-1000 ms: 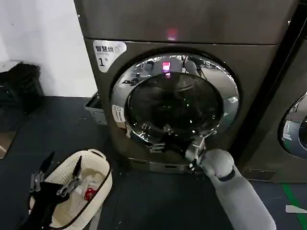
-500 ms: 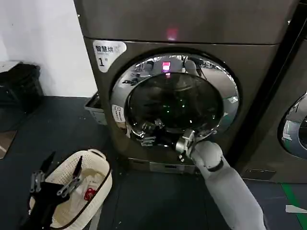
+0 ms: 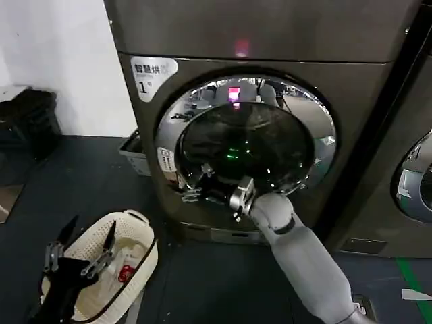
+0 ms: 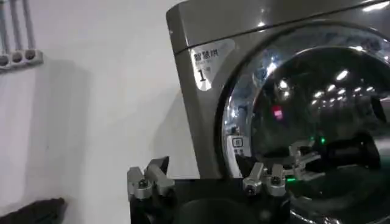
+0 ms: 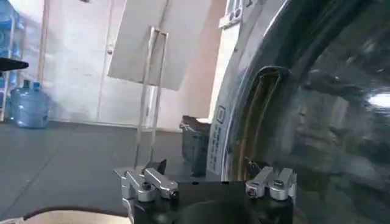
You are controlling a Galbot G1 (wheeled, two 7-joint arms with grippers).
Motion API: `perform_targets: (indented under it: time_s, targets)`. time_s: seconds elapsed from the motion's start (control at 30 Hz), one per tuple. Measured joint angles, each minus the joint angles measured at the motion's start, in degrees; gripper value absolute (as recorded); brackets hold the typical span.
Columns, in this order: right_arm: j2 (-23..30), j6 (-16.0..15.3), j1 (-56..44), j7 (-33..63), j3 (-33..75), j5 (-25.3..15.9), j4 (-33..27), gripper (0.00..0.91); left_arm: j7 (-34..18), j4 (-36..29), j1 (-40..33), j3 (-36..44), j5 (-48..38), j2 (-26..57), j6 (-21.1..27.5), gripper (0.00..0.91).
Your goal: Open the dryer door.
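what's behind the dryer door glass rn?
The dryer door is shut. Its dark glass shows mostly reflections, including the right gripper at the lower rim. The drum contents cannot be made out. Left gripper idles over the basket.

overall light: dim indoor, floor (image 3: 88,182) dark.
glare: bright ceiling-light reflections on the dryer door (image 3: 246,138) chrome rim and glass.
glow: pink indicator blurred on the dryer (image 3: 270,40) panel.
wall (image 4: 91,91): evenly lit, soft shadow beside machine.
focus: right wrist view soft on glass.

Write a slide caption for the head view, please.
Right hand at the lower chrome rim of the closed round glass dryer door.
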Motion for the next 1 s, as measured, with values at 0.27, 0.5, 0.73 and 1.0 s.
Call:
perform_targets:
  time_s: [0.27,0.5,0.73,1.0]
  targets:
    - [-0.02,0.04,1.0,-2.14,-0.67,1.29,-0.73,0.907,0.1,0.47,-0.2,-0.42,-0.04,0.15,0.08,0.907]
    - [-0.03,-0.99,1.22,-5.18,-0.57,3.19,-1.04,0.907,0.77,0.81,-0.67,-1.13,0.01,0.38,1.44,0.907]
    - [-0.92,-1.42,1.07,-8.88,-0.46,4.71,-0.73,0.907,0.68,1.41,-2.12,-2.55,-0.81,1.54,5.09,0.907]
    - [-2.44,-1.55,-0.21,-13.86,-0.2,5.84,0.82,0.907,-3.23,3.24,-4.87,-4.05,-1.46,3.74,7.49,0.907]
